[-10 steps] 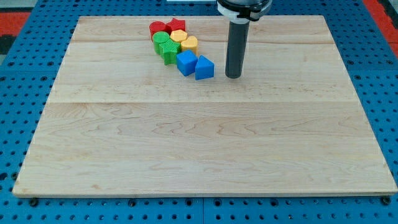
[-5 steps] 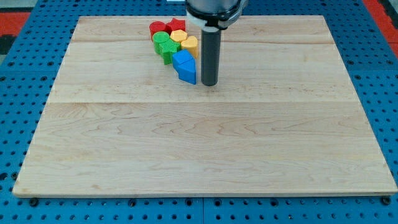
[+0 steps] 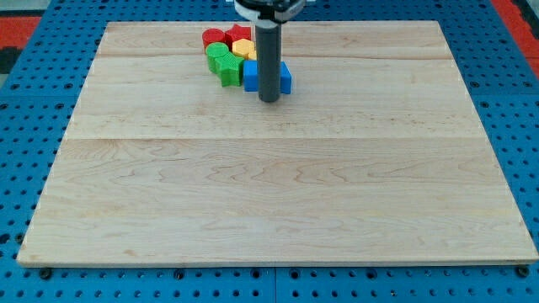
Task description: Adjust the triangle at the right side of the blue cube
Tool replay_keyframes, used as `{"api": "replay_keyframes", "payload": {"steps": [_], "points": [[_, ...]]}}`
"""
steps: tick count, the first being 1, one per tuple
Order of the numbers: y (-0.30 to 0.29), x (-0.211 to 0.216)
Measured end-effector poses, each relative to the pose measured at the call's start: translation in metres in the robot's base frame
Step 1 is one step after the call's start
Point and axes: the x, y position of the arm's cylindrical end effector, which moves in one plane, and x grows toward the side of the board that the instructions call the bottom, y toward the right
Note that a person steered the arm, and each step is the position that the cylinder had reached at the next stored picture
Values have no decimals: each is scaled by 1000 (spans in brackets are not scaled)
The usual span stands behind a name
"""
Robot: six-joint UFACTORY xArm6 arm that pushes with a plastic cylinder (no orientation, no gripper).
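My tip (image 3: 269, 99) rests on the board just below the two blue blocks, and the rod hides the gap between them. The blue cube (image 3: 251, 76) shows on the rod's left side. The blue triangle (image 3: 285, 78) shows on the rod's right side, mostly hidden, so its exact pose is unclear. Both blue blocks sit at the lower right of a tight cluster near the view's top.
The cluster also holds two red blocks (image 3: 214, 37) (image 3: 241, 34), two green blocks (image 3: 220, 53) (image 3: 229, 70) and two yellow blocks (image 3: 243, 47). The wooden board (image 3: 278, 185) lies on a blue pegboard (image 3: 25, 126).
The rod moved left from right of the blocks to just below them. The blue triangle shifted up and right, and the blue cube moved up closer to the cluster.
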Motion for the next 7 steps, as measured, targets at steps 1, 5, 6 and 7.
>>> {"api": "replay_keyframes", "payload": {"steps": [1,5,6,7], "points": [[65,4],[33,-53],[24,-52],[21,-57]]}}
